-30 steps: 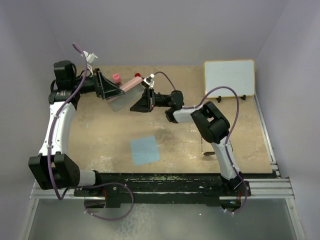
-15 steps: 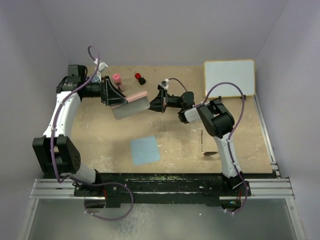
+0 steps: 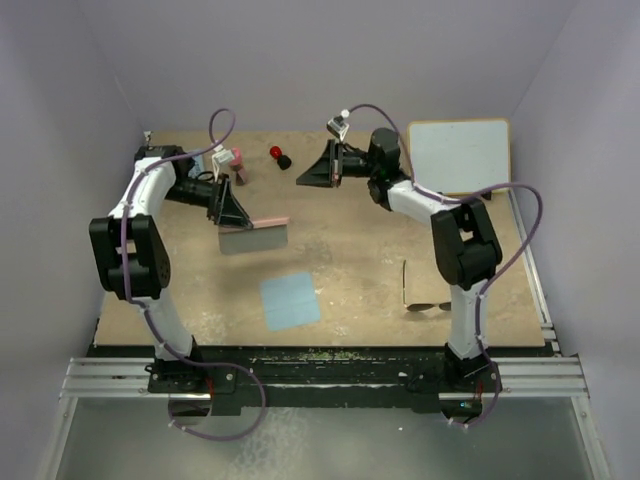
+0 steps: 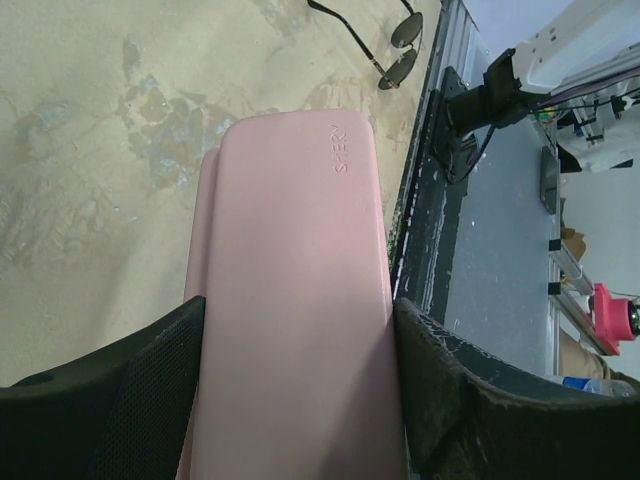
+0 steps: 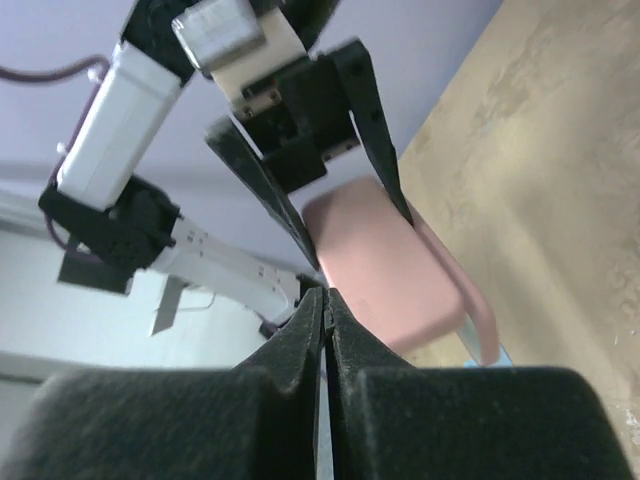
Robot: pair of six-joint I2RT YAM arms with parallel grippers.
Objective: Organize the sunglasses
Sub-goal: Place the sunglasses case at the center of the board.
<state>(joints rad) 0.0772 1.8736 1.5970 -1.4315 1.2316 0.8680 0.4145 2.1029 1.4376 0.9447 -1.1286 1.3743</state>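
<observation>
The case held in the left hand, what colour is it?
The case is pale pink, clearest in the left wrist view.

tan table (image 3: 350, 270) bears sunglasses (image 3: 425, 306), blue cloth (image 3: 290, 300), white board (image 3: 458, 155).

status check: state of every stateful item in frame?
case: off the table, clamped in the left end effector; looks open, grey flap hanging below
sunglasses: lying on the table, temples unfolded, nothing touching them
cloth: spread flat on the table
right end effector: shut, empty, in the air
</observation>
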